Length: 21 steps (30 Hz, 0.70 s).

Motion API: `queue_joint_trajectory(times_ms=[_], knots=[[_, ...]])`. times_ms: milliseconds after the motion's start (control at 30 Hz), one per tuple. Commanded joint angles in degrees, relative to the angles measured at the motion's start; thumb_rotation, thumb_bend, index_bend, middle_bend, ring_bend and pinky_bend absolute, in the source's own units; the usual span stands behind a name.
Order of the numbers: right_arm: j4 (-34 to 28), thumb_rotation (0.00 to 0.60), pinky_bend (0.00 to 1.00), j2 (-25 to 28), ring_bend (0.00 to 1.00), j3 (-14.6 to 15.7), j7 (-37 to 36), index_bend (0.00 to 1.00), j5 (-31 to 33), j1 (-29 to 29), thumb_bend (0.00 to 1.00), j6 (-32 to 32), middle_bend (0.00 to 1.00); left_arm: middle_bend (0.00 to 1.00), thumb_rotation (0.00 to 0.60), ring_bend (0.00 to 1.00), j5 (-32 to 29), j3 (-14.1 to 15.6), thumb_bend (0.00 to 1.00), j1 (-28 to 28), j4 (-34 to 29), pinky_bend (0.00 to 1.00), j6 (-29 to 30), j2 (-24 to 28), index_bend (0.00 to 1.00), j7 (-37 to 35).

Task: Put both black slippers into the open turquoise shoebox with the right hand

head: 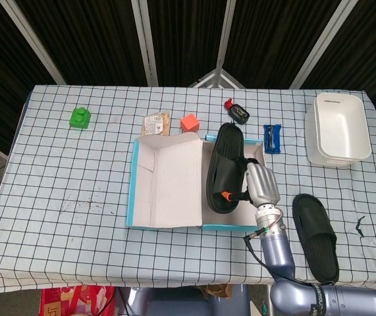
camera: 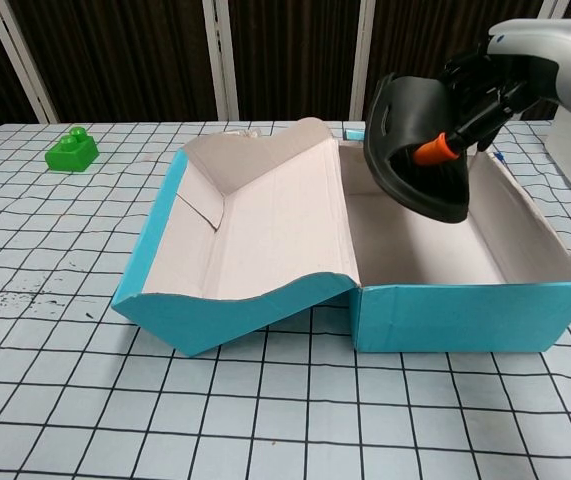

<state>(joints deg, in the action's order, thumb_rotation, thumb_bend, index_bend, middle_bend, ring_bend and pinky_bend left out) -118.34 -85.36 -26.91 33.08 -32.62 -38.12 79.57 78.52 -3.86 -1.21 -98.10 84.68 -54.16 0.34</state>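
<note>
My right hand (head: pixel 261 184) (camera: pixel 500 75) grips one black slipper (head: pixel 224 169) (camera: pixel 417 155) and holds it tilted above the open compartment of the turquoise shoebox (head: pixel 134 191) (camera: pixel 455 315). The slipper's sole faces left in the chest view and it hangs clear of the box floor. The box lid (head: pixel 171 184) (camera: pixel 255 225) lies folded open to the left. A second black slipper (head: pixel 315 235) lies flat on the tablecloth to the right of the box. My left hand appears in neither view.
Behind the box lie a snack packet (head: pixel 157 124), an orange block (head: pixel 189 122), a small red-capped bottle (head: pixel 236 111) and a blue wrapper (head: pixel 272 138). A green block (head: pixel 80 118) (camera: pixel 71 151) sits far left. White stacked tubs (head: pixel 338 129) stand at the right edge.
</note>
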Motion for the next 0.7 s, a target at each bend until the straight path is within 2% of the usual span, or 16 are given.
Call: queue_joint_trajectory(times_ms=[33,233,333,700], knots=[[-2.1,0.600,0.44,-0.2,0.44,-3.8,-3.5,0.65,7.6,0.0,0.62,-0.5,0.43,0.00,0.600,0.00,-0.2,-0.1,0.37,0.0,0.0,0.02,0.0,0.0,0.04,-0.1],[-5.2,0.600,0.44,1.3,0.44,-6.8,-7.8,0.65,16.2,0.1,0.63,-4.2,0.43,0.00,0.600,0.00,-0.1,-0.1,0.37,0.0,0.0,0.02,0.1,0.0,0.04,0.0],[-5.4,0.600,0.44,2.1,0.44,-6.5,-9.4,0.65,17.8,0.0,0.63,-7.3,0.43,0.00,0.600,0.00,-0.1,0.0,0.37,0.0,-0.1,0.02,0.2,0.0,0.04,0.1],[0.9,0.600,0.44,1.4,0.44,-3.6,-15.7,0.65,14.2,-0.3,0.64,-14.8,0.43,0.00,0.600,0.00,-0.4,-0.2,0.37,0.0,0.1,0.02,0.2,0.0,0.04,-0.1]])
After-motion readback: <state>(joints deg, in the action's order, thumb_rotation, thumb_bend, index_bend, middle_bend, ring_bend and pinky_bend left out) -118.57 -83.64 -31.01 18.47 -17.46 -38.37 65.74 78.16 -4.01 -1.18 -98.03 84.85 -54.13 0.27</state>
